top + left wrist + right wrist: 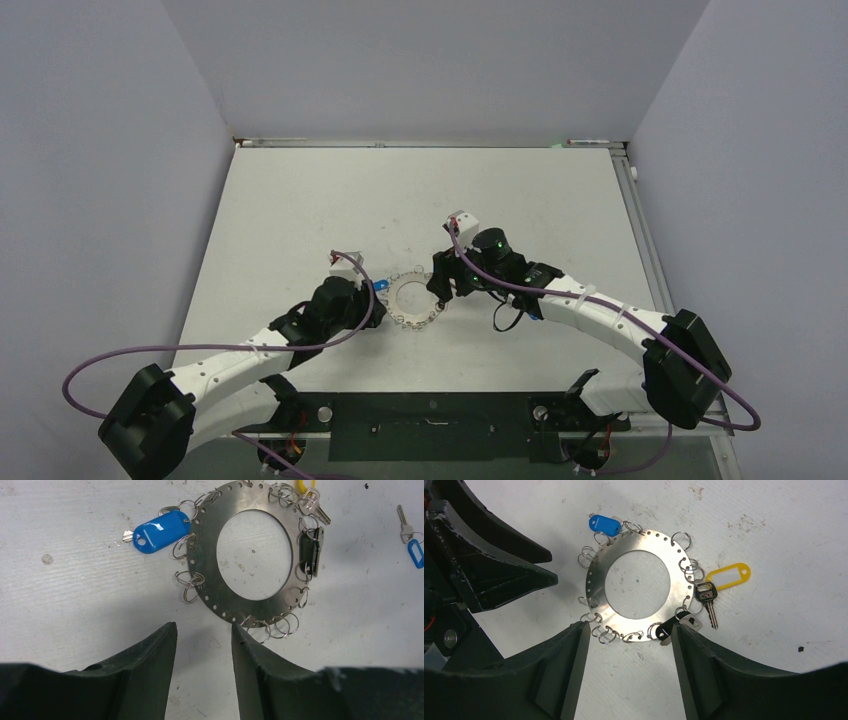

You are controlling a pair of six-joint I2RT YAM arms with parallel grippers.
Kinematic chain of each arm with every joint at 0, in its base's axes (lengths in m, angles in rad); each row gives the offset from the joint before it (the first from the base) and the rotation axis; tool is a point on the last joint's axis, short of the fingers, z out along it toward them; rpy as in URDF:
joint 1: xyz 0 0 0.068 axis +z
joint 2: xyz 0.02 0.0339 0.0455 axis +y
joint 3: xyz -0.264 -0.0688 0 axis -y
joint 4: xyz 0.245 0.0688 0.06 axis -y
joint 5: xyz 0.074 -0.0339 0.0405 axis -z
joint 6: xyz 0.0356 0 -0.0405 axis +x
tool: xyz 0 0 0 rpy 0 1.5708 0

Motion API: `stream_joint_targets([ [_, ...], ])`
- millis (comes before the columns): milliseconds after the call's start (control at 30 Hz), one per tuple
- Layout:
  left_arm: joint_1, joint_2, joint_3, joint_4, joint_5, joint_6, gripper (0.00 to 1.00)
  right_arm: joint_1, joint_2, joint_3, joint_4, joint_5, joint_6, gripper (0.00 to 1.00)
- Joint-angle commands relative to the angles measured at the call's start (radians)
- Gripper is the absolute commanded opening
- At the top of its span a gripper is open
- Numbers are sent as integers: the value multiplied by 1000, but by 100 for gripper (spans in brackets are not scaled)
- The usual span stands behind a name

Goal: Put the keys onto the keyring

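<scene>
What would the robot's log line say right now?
left fingers: open, empty | right fingers: open, empty | keyring: flat on table | loose blue-tag key: off ring

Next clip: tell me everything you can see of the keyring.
The keyring is a flat, silvery metal disc with a round central hole. Its rim is drilled with small holes, many carrying wire split rings. It lies flat on the white table. A blue-tagged key sits at one side, a yellow tag and black-headed key at the other. The left pincer and right pincer, both open, flank it.
</scene>
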Motion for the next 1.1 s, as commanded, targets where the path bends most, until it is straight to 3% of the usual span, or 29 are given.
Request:
stream_joint_targets([
  [0,-3,58,40,126,-17,35,37,-4,-37,7,15,-6,6,62],
  [667,12,268,70,262,-38,98,26,-3,-50,-1,9,-19,11,61],
  [1067,14,330,80,305,-28,116,14,-3,-33,-7,19,-30,12,61],
])
